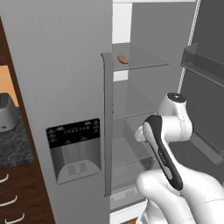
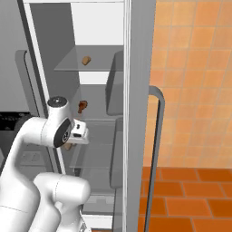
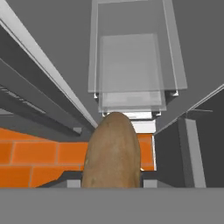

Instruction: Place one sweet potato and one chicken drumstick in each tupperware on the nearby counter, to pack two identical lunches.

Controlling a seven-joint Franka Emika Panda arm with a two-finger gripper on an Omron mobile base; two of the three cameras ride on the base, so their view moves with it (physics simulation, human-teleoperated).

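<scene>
You are facing the open fridge (image 1: pixel 144 26), its closed left door with the dispenser panel (image 1: pixel 74 151) filling much of the left base view, and the robot's white arm (image 1: pixel 175 183) reaching in toward the glass shelves (image 1: pixel 140 57). At the far left a strip of the counter (image 1: pixel 13 144) shows, cut off by the frame edge, with part of a grey appliance (image 1: pixel 6 111) standing on it. In the hand view a sweet potato (image 3: pixel 113 151) sits right at the gripper (image 3: pixel 113 186), its long axis running straight up the picture away from the camera, rounded far end toward the stacked clear drawers (image 3: pixel 131 61); its near end is cut off by the bottom band. It hides the finger tips, so you cannot tell how wide the jaws stand or whether they grip it. In the right base view a tan bit (image 2: pixel 68 146) peeks out just under the hand — too small to read its direction. A second sweet potato (image 1: pixel 123 59) lies on the upper shelf, long axis slanting across the glass in the left base view. On the shelf below, a chicken drumstick (image 2: pixel 82 106) rests — small and blurred, so you cannot make out which way its thin end points.
</scene>
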